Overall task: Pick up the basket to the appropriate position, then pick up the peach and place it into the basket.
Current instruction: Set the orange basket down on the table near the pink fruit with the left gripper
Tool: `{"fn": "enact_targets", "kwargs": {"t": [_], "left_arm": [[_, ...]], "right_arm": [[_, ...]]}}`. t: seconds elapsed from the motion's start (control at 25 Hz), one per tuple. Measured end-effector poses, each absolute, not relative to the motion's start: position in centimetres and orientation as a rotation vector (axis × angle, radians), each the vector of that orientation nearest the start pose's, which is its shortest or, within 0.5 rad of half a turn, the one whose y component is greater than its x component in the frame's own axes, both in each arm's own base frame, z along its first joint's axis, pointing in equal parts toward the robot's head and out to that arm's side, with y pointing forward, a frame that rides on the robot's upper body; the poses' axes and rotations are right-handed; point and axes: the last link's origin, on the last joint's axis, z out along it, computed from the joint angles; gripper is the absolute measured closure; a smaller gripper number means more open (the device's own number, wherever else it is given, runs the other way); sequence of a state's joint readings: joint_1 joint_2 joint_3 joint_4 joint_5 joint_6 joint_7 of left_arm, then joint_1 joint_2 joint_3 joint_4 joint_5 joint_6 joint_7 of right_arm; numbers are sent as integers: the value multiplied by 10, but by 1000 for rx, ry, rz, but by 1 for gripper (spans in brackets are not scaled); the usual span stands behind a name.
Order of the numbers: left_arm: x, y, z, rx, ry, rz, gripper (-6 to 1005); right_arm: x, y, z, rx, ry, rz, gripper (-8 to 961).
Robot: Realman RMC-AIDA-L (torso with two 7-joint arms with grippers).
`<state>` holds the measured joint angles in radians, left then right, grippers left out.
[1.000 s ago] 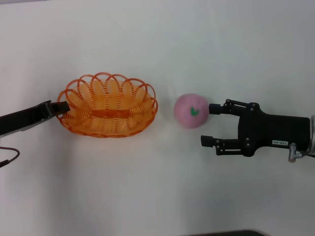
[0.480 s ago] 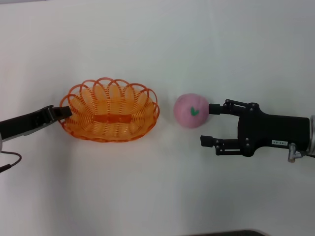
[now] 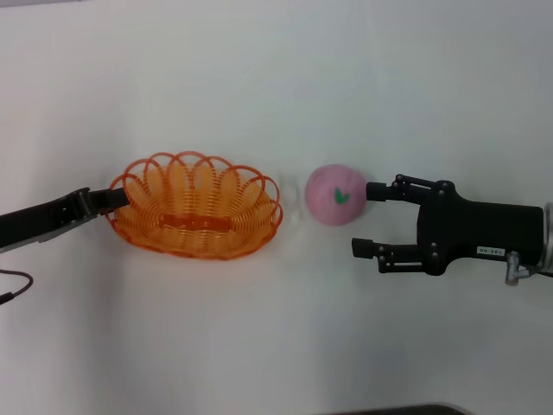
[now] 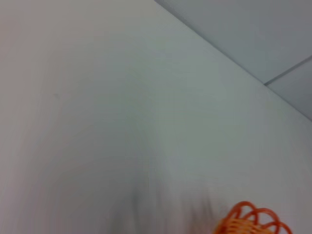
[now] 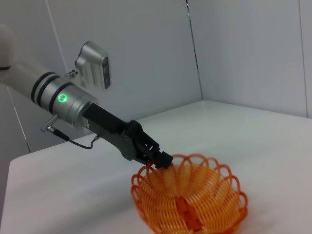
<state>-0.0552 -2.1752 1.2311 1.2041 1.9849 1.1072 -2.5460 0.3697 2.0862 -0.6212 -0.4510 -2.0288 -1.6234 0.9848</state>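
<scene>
The oval orange basket (image 3: 197, 207) is left of centre on the white table. My left gripper (image 3: 117, 199) is shut on its left rim; the right wrist view shows the left gripper (image 5: 163, 160) pinching the scalloped edge of the basket (image 5: 190, 204). A bit of the basket's rim (image 4: 253, 222) shows in the left wrist view. The pink peach (image 3: 333, 194), with a green leaf mark, sits just right of the basket. My right gripper (image 3: 363, 219) is open and level right of the peach, its far fingertip (image 3: 373, 190) close beside it.
The white table (image 3: 276, 328) stretches bare in front of and behind the objects. A grey wall (image 5: 243, 48) stands beyond the table's far side. A thin cable (image 3: 13, 290) hangs by my left arm.
The basket, held by my left gripper, has shifted slightly right and nearer to me, closing on the peach. The right gripper and the peach have not moved.
</scene>
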Motion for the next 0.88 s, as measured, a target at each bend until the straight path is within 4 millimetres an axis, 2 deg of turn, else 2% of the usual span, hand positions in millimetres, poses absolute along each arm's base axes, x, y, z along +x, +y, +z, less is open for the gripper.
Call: {"fn": "enact_targets", "kwargs": {"t": [0.24, 0.48, 0.52, 0.6, 0.72, 0.88], "left_arm": [[-297, 277, -8, -2016, -1801, -562, 737], [-302, 268, 18, -2085, -1739, -644, 606], [-303, 262, 28, -2144, -1669, -688, 584], [-303, 260, 30, -2170, -1640, -700, 540], [-305, 249, 32, -2280, -1516, -714, 336], [-308, 233, 22, -2459, -1298, -707, 296]], "right_arm": [[311, 252, -33, -2720, 525, 776, 62], [311, 252, -32, -2720, 525, 777, 62], [311, 252, -32, -2720, 525, 778, 63], [311, 252, -32, -2718, 526, 781, 63], [312, 252, -30, -2704, 530, 785, 63], [312, 253, -29, -2701, 528, 789, 63]]}}
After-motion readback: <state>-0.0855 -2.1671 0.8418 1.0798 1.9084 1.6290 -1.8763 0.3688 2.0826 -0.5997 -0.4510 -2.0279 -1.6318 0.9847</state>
